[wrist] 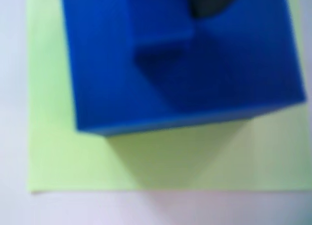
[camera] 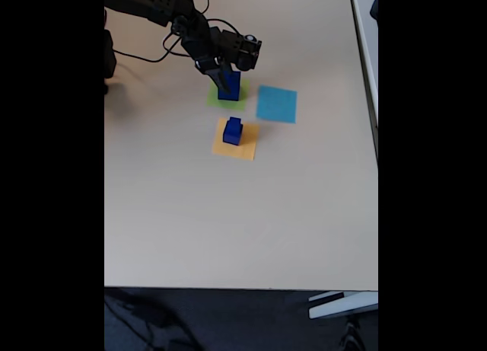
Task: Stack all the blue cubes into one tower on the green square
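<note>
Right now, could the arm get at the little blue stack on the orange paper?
Probably yes: the small blue stack sits uncovered close by the gripper, which is at a blue cube on the green square.

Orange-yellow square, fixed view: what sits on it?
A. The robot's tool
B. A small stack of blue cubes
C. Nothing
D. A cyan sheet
B: blue cubes stand stacked on the orange-yellow square, smaller on larger, apart from the tool at the green square.
</note>
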